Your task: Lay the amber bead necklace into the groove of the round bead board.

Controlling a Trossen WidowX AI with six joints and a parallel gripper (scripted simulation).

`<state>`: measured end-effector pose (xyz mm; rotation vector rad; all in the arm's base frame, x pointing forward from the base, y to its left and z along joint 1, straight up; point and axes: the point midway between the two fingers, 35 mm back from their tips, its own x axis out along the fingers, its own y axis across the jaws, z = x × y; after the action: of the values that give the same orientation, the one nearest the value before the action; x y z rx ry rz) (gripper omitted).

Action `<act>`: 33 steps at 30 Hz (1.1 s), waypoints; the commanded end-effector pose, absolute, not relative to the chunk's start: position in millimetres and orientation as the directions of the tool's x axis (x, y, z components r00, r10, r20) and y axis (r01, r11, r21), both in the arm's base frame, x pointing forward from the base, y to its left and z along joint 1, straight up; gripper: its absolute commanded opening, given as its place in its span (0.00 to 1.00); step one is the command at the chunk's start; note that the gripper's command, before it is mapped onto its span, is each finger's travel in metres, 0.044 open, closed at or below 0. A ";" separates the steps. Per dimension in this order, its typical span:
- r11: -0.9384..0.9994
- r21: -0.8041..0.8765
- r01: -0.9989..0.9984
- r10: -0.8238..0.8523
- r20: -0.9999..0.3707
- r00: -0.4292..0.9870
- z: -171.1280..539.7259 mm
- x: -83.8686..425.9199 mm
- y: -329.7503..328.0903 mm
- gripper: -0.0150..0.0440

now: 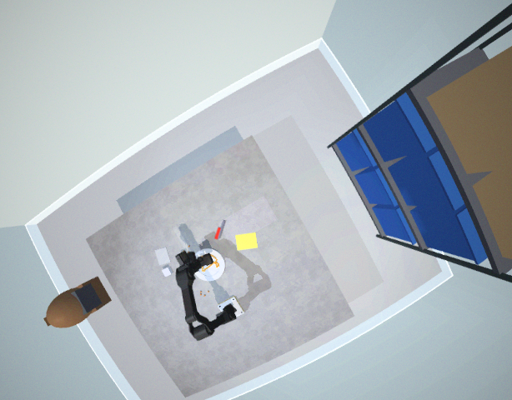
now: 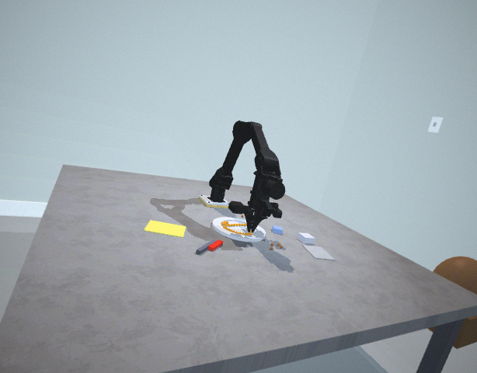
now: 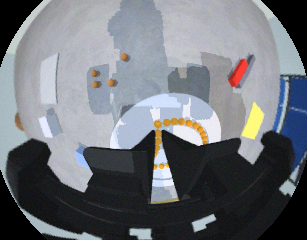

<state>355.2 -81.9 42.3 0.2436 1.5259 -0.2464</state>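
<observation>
Amber bead necklace (image 1: 216, 261) (image 2: 225, 223) (image 3: 181, 121) on the round bead board (image 1: 223, 269) (image 2: 215, 228) (image 3: 213, 125), lying in an uneven loop, and the pincer (image 1: 198, 261) (image 2: 251, 231) (image 3: 157, 132) is nearly closed, pinching its strand between the fingertips! Down low over the board, this one, with the yellow sheet (image 1: 246, 241) (image 2: 165, 228) (image 3: 253, 121) and red block (image 1: 217, 232) (image 2: 215, 245) (image 3: 238, 73) flat on the tabletop (image 1: 264, 275) (image 2: 150, 297) (image 3: 78, 165), both clear of the board.
</observation>
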 end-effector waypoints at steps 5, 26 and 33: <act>0.951 0.003 0.308 -0.007 -0.999 0.031 42.9 355.2 -81.9 0.25; 0.952 0.002 0.305 -0.008 -0.999 0.031 48.5 358.4 -78.9 0.25; 0.952 0.003 0.305 -0.007 -0.999 0.031 48.4 363.7 -73.3 0.25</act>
<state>362.1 -73.8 49.0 0.2373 1.5234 -0.2392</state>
